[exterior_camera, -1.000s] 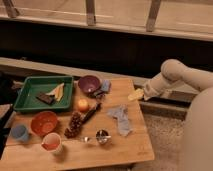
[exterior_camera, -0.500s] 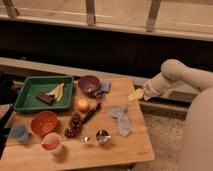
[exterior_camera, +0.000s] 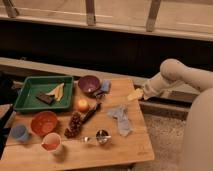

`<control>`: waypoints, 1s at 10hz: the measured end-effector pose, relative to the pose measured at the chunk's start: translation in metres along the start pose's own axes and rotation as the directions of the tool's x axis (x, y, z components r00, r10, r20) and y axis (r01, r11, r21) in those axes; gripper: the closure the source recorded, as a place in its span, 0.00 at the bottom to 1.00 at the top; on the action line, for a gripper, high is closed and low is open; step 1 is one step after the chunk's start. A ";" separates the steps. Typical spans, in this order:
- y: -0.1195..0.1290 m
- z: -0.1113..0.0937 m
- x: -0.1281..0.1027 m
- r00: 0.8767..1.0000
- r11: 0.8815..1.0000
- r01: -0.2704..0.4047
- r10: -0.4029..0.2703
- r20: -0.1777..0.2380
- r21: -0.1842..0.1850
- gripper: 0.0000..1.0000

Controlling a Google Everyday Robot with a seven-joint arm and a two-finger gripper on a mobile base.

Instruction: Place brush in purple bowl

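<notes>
The brush point(exterior_camera: 91, 113) is a slim dark stick lying on the wooden table point(exterior_camera: 135, 145), just right of an orange fruit point(exterior_camera: 82, 105) and in front of the purple bowl point(exterior_camera: 89, 84). The purple bowl stands upright at the back middle of the table, next to the green tray point(exterior_camera: 30, 85). My gripper point(exterior_camera: 135, 94) hangs at the table's right edge, well to the right of the bowl and brush and touching neither. It holds nothing that I can see.
The green tray holds a short dark bar point(exterior_camera: 46, 98) and a yellow piece point(exterior_camera: 58, 91). An orange bowl point(exterior_camera: 44, 122), a blue cup point(exterior_camera: 20, 132), a white cup point(exterior_camera: 51, 142), a pine cone point(exterior_camera: 74, 125), a metal spoon point(exterior_camera: 100, 136), a grey-blue cloth point(exterior_camera: 121, 119) and a blue item point(exterior_camera: 104, 87) lie about.
</notes>
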 end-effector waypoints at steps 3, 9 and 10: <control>0.039 0.020 -0.033 0.994 0.992 0.109 -0.109 0.002 0.060 0.20; 0.096 0.083 -0.102 0.984 0.971 0.149 -0.164 0.063 0.189 0.20; 0.096 0.082 -0.103 0.985 0.971 0.147 -0.162 0.067 0.189 0.20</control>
